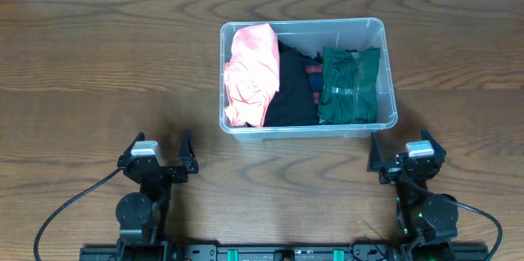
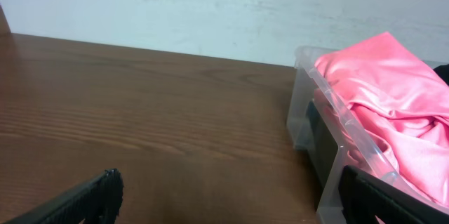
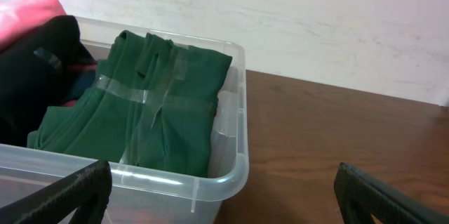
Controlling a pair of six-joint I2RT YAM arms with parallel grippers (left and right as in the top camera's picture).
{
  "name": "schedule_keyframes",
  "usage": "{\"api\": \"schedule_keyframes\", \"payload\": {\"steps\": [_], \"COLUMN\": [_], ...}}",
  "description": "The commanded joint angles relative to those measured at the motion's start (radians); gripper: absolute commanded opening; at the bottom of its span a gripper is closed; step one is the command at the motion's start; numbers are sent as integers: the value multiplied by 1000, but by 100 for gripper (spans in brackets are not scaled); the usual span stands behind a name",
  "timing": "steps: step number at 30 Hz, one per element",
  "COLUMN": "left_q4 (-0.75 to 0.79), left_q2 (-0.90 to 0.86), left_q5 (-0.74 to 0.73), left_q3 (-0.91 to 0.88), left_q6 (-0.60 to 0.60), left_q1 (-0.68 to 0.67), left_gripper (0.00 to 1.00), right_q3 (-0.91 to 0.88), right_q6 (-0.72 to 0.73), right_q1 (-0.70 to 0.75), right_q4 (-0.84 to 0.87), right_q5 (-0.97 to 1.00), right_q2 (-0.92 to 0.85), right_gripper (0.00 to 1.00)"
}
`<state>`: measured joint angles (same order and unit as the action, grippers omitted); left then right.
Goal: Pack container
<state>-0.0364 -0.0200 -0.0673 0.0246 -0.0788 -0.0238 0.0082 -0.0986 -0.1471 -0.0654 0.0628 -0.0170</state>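
The clear plastic container [image 1: 385,56] stands on the wooden table, past both arms. It holds a pink garment [image 1: 252,73] at the left, a black garment [image 1: 293,89] in the middle and a green folded garment [image 1: 350,85] at the right. My left gripper [image 1: 157,161] is open and empty, near the table's front, left of the container. My right gripper [image 1: 407,159] is open and empty, just in front of the container's right front corner. The left wrist view shows the pink garment [image 2: 393,112] in the container [image 2: 305,104]. The right wrist view shows the green garment [image 3: 154,112] behind the container's rim [image 3: 238,161].
Bare wooden table [image 1: 106,65] lies left of the container and in front of it. A pale wall [image 2: 224,6] runs behind the table's far edge. Cables [image 1: 65,212] trail from both grippers towards the front.
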Motion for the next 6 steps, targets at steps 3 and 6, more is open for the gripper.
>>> {"api": "schedule_keyframes", "payload": {"steps": [3, 6], "left_q4": [-29, -29], "left_q2": [-4, -4], "left_q5": [8, 8], "left_q3": [-20, -20], "left_q6": [-8, -8], "left_q1": [-6, -6], "left_gripper": [98, 98], "right_q3": [-2, -2], "right_q6": [-11, -11], "right_q1": [5, 5], "right_q4": [-3, -3], "right_q5": [-4, -4], "right_q2": [5, 5], "right_gripper": [99, 99]}}
